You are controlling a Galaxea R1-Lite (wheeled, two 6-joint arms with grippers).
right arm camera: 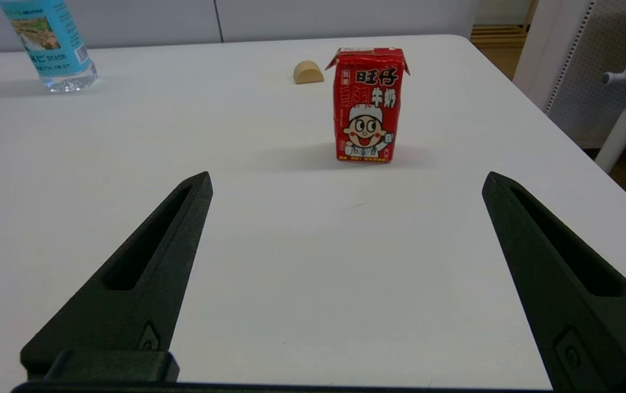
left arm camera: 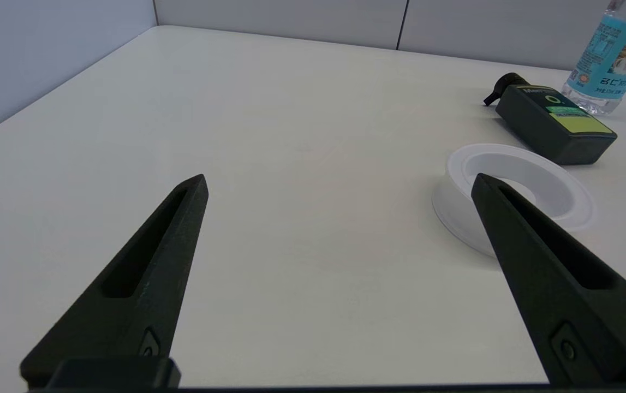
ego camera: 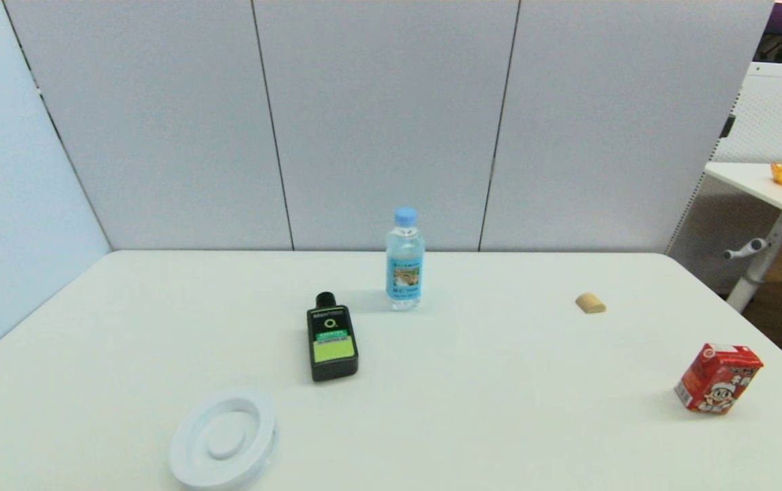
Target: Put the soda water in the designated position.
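One bottle is the star: the soda water (ego camera: 404, 262) stands upright toward the far middle of the white table (ego camera: 500, 409), blue cap on, nothing touching it. Just beside it, nearer the robot and a touch to its left, the flat black bottle (ego camera: 331, 343) lies on its back, green label up. Closer still on that side sits the white round dish (ego camera: 223, 438), right by the near edge, apart from the black bottle. Off to the right, a small tan block (ego camera: 590, 303) rests alone, and the red milk carton (ego camera: 718, 378) stands upright near the right edge. Neither arm shows from the head camera. Left gripper (left arm camera: 339, 185) hangs low over bare table with its fingers spread wide, holding nothing, the dish just past one finger. Right gripper (right arm camera: 346, 183) is likewise wide apart and empty, facing the carton.
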